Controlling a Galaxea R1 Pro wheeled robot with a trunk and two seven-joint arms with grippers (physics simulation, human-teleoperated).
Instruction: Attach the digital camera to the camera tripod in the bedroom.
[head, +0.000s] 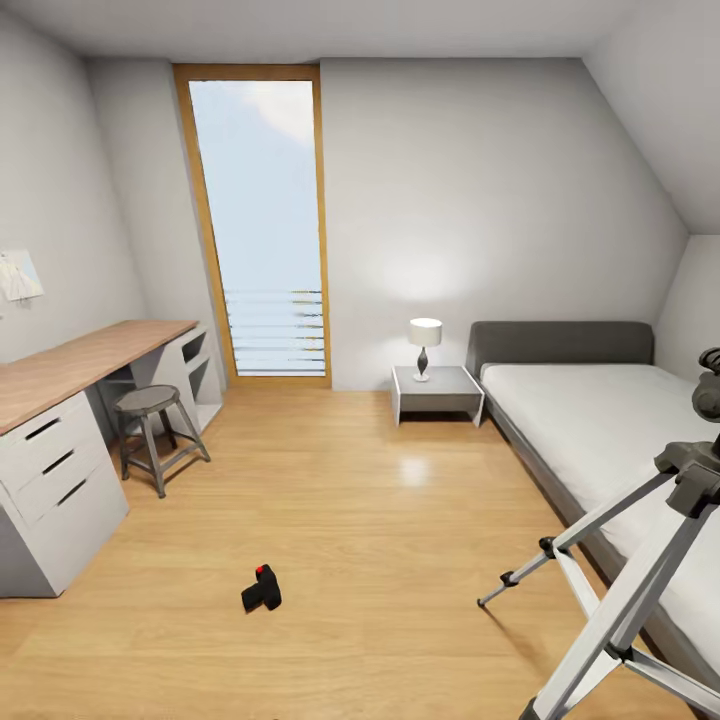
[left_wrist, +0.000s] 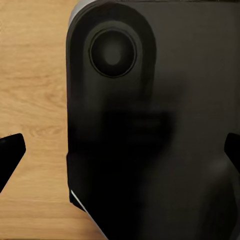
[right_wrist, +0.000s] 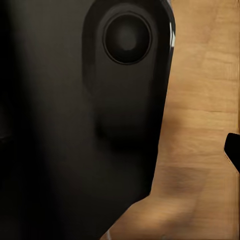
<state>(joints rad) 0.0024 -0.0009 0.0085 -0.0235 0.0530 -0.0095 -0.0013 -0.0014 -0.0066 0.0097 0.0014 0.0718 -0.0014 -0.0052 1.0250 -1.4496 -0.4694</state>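
Daylight pours through the tall window (head: 262, 225) at upper left, bright and even. The lamp (head: 425, 345) throws a soft glow on the wall, with a reflection on the floor (head: 380, 520). Wrist views are dark, blurry up close.

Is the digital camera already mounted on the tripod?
No, the digital camera lies on the wood floor, apart from the camera tripod beside the bed.

Head cam high, facing window (head: 262, 225), wrist cams close over floor (left_wrist: 35, 100)
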